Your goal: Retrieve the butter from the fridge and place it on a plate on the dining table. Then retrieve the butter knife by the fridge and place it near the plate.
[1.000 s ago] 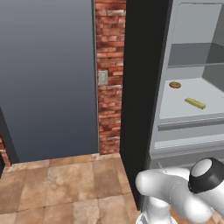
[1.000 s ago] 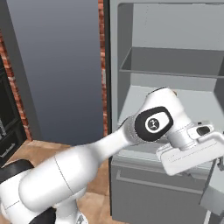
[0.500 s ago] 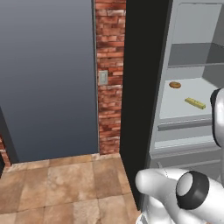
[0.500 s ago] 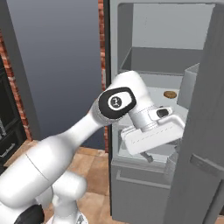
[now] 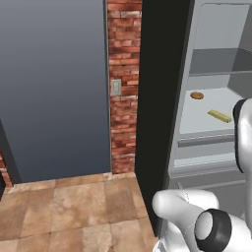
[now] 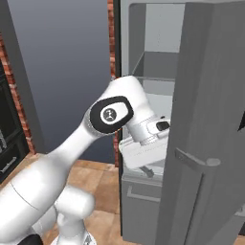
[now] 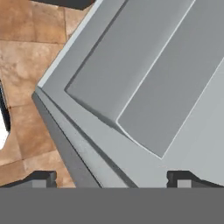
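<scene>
The chief risk is judged to be a collision on the way in. The open door of the fridge [image 6: 206, 143] stands just beside the gripper [image 6: 149, 172] on one side, and the lip of the lower shelf lies directly under it, so a reach made too low or too wide could be stopped by either (the wrist is already crowded close against the door edge). A second risk is that the small round brown food item [image 5: 197, 95], which sits on the same shelf beyond the butter [image 5: 219, 116], could be knocked or taken by mistake if the approach overshoots.

The gripper [image 7: 112, 179] is seen with its jaws spread as wide as they go, and nothing is held or touched between them. The butter lies on the fridge shelf above and beyond the gripper, well apart from it, flat and untouched.
</scene>
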Controlling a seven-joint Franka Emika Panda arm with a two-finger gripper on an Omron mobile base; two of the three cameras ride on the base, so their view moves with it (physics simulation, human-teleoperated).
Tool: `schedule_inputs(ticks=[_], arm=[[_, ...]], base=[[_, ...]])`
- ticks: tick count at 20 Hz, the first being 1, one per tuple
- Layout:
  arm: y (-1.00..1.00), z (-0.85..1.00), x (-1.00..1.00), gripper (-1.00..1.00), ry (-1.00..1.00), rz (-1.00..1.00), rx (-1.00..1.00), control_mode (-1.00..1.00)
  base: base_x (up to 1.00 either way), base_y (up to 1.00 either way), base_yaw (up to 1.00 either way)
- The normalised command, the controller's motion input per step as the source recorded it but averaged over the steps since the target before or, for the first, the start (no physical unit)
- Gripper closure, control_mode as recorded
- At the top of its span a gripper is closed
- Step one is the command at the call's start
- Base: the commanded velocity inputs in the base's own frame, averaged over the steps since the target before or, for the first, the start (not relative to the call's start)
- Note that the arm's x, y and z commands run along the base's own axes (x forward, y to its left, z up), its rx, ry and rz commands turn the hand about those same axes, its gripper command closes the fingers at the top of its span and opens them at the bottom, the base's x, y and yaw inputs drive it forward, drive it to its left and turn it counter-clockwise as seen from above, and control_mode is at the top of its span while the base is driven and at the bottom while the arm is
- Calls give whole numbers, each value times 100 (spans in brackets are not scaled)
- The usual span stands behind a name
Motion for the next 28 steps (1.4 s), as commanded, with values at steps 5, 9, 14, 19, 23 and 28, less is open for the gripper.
schedule_inputs(ticks=[5, 9, 14, 19, 23, 28], arm=[[-100, 0, -58, -100, 0, -9, 2, -100], [-45, 19, -17, -100, -3, -4, 0, -100], [70, 47, 36, -100, -16, 1, 0, -100], [67, -13, 32, -100, -29, 11, 6, -100], [40, -42, 86, -100, -31, 15, 20, -100], [10, -9, 87, -100, -25, 14, 28, -100]], base=[[0, 0, 0], [0, 0, 0], [0, 0, 0], [0, 0, 0], [0, 0, 0], [0, 0, 0]])
